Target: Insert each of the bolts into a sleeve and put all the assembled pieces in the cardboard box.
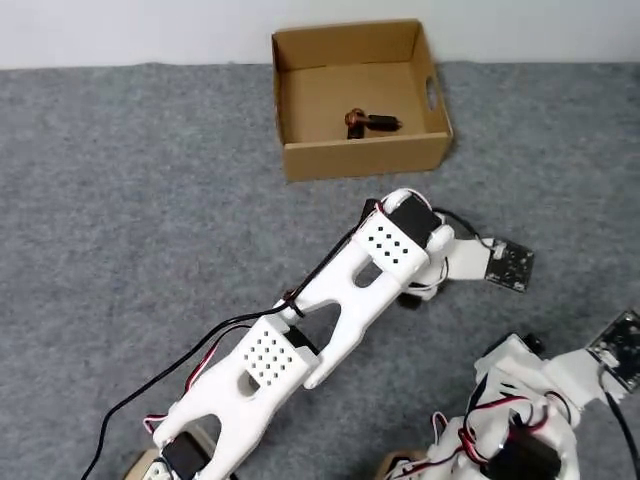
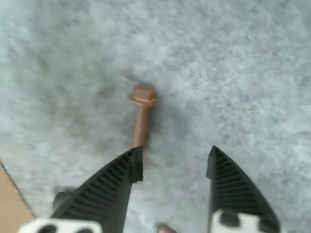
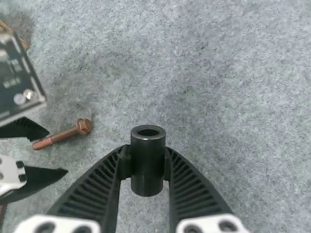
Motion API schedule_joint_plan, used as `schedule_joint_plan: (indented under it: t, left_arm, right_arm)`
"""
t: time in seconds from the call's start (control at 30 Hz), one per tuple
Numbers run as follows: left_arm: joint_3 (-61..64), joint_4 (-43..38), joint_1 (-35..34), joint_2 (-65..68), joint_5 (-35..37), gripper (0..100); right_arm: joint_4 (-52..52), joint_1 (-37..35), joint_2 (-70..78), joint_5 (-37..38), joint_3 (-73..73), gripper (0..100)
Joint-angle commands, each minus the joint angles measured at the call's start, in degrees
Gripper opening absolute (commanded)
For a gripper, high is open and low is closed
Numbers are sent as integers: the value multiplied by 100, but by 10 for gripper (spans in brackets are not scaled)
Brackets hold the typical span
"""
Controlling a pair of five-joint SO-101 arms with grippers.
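A copper bolt (image 2: 142,114) lies flat on the grey carpet just ahead of my left gripper (image 2: 175,155), which is open; the bolt's threaded end reaches the tip of one finger (image 2: 116,179). My right gripper (image 3: 147,154) is shut on a black sleeve (image 3: 147,160), held upright with its bore facing up. From the right wrist, the same bolt (image 3: 63,134) shows close beside the sleeve, with the left gripper's black fingers (image 3: 22,128) around its threaded end. The cardboard box (image 1: 300,160) stands at the back with two assembled pieces (image 1: 365,123) inside.
The left arm (image 1: 385,250) stretches diagonally across the carpet toward the right side. The right arm (image 1: 520,400) sits low at the front right. Open carpet lies between the arms and the box and across the whole left side.
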Motion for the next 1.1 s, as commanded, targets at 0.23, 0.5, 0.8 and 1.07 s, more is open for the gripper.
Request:
schedule_joint_plan:
  t: [0.23,0.5,0.8,1.07]
  left_arm:
    - [-154,-1697,44,668,598,221]
    - [-251,-993,167,818,-246,151]
    - [-163,316,255,835,-1064,64]
    - [-31,316,246,607,-510,5]
  right_arm:
    - [-110,-66,-40,53,-35,8]
    - [-110,-66,-40,53,-35,8]
    - [-110,-66,-40,53,-35,8]
    - [-110,-66,-40,53,-35,8]
